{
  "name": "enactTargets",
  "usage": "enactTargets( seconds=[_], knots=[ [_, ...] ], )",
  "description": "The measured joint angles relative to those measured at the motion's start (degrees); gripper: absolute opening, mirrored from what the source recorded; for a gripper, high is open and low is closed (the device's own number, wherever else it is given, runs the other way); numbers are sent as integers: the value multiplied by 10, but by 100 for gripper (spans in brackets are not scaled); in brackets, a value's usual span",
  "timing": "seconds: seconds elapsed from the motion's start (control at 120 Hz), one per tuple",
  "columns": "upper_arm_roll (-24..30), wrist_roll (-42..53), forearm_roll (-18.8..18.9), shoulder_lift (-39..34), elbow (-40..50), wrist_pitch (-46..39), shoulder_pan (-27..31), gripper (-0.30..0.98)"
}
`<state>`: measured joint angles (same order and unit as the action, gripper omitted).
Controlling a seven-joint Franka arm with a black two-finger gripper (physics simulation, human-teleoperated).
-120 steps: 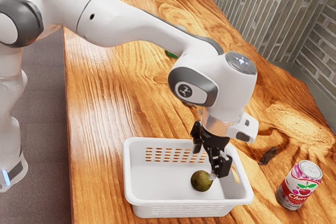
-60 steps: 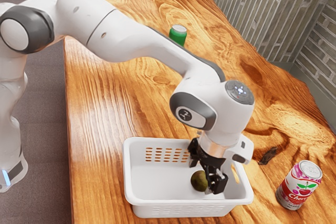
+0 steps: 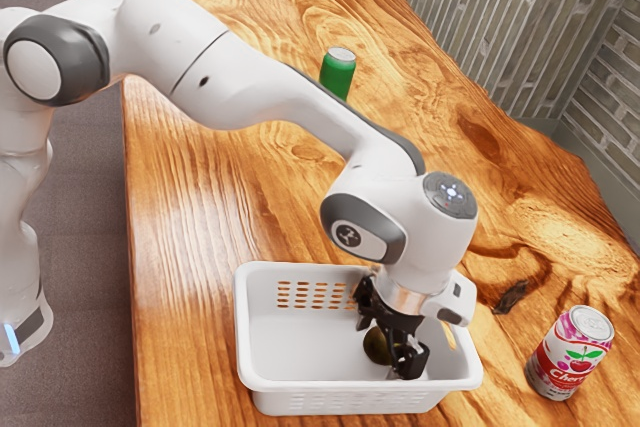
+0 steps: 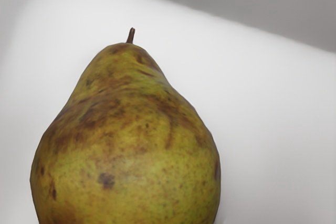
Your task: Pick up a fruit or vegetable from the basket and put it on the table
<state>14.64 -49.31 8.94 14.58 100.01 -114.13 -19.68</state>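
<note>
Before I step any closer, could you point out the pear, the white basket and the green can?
Pear (image 4: pixel 126 145): wrist view, on its wide, speckled body.
White basket (image 3: pixel 320 387): exterior view, on its near rim.
Green can (image 3: pixel 337 77): exterior view, on its green side.

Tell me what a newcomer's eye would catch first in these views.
Probably the white arm, reaching over the table from the exterior view's left, its black gripper down in the white basket. In the wrist view, the brown-blotched green pear dominates, lying in that basket at the gripper. The red-and-white cherry can beside the basket might come next.
</note>
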Motion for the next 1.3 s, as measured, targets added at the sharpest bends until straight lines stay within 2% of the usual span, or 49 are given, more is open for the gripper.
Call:
enactTargets(
  seconds=[0.05,0.167,0.258,0.542,0.967,1.05,1.167,1.233,1.3],
  knots=[
    [0,-1,0,1,0,-2,0,68],
    [-9,-3,12,0,0,-8,0,45],
    [-15,-6,19,0,1,-10,1,35],
    [-14,-20,29,-1,-1,-9,0,21],
    [22,-43,28,-54,-12,64,-3,15],
    [22,-46,28,-78,-43,91,-2,14],
    [18,-47,29,-107,-149,155,-2,18],
    [21,-43,29,-112,-183,190,29,19],
    [25,-35,28,-114,-196,216,105,18]
  ],
)
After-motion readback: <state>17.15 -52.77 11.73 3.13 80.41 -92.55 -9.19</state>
